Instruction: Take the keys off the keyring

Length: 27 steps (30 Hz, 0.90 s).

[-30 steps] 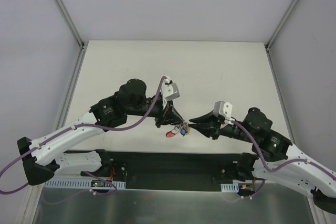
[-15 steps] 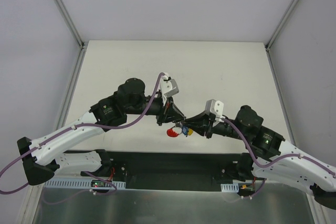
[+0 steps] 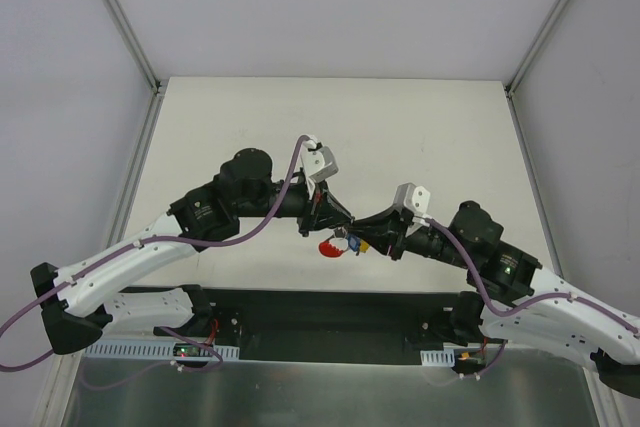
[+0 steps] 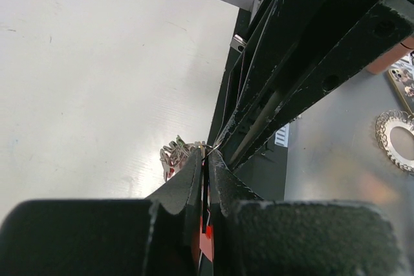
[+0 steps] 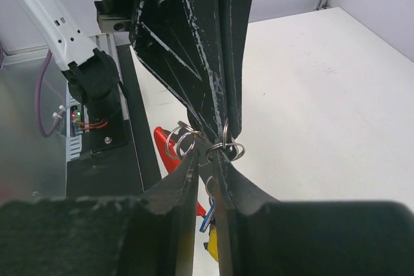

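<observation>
The keys (image 3: 346, 244) hang in the air between my two grippers above the table's near edge, with a red head (image 3: 328, 247) on the left and blue and yellow heads (image 3: 359, 243) on the right. My left gripper (image 3: 341, 226) is shut on the thin keyring (image 4: 208, 148); silvery key blades (image 4: 173, 155) bunch beside its tip. My right gripper (image 3: 366, 231) meets it tip to tip, its jaws closed to a narrow gap on small rings of the bunch (image 5: 225, 150). The red head (image 5: 165, 146), blue head (image 5: 207, 218) and yellow head (image 5: 212, 247) dangle below.
The white table (image 3: 400, 137) stretches behind the grippers. The black base rail (image 3: 330, 309) runs along the near edge under the keys. Frame posts (image 3: 120, 17) stand at the sides. A grey metal shelf (image 3: 300, 397) lies nearest.
My right gripper has moved left to the bunch and closed on it. My left gripper has shifted slightly up and right with the keyring. The keys now hang between both tips.
</observation>
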Tool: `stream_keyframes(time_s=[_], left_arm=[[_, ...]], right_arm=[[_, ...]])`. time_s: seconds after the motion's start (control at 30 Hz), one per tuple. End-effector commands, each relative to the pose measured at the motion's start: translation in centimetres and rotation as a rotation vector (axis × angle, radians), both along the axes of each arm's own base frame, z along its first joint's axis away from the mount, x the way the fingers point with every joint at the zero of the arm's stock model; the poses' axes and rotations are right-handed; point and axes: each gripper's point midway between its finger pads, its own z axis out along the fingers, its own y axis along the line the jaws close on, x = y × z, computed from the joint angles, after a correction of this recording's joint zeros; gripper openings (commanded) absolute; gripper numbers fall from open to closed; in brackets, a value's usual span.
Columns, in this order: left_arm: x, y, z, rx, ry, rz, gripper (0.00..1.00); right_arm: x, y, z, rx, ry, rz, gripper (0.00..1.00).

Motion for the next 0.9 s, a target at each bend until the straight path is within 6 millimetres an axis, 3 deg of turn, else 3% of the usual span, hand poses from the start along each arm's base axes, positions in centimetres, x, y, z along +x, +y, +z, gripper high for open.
stream_keyframes(time_s=[0.0,0.5,0.57,0.63,0.87], left_arm=[[-0.7,0.0,3.5,-0.118,-0.034,-0.02,0.0],[-0.7,-0.1,3.7,-0.132,-0.027,-0.018,0.0],[-0.7,-0.1,3.8,-0.137,-0.028,-0.021,0.0],[-0.8,-0.1,4.0,-0.142,-0.026,-0.025,0.0],[-0.7,0.0,4.1,-0.148,-0.036,-0.018,0.0]], right_arm=[[0.6,0.3,2.3,0.097,-0.002,-0.037,0.17],[2.6,0.2,2.1,0.129,0.102,-0.163,0.13],[3.6,-0.4,1.9,0.13,0.115,-0.231,0.11],[3.9,-0.7,1.6,0.126,0.126,-0.258,0.01],[4.1,-1.3,1.0,0.116,0.112,-0.28,0.01]])
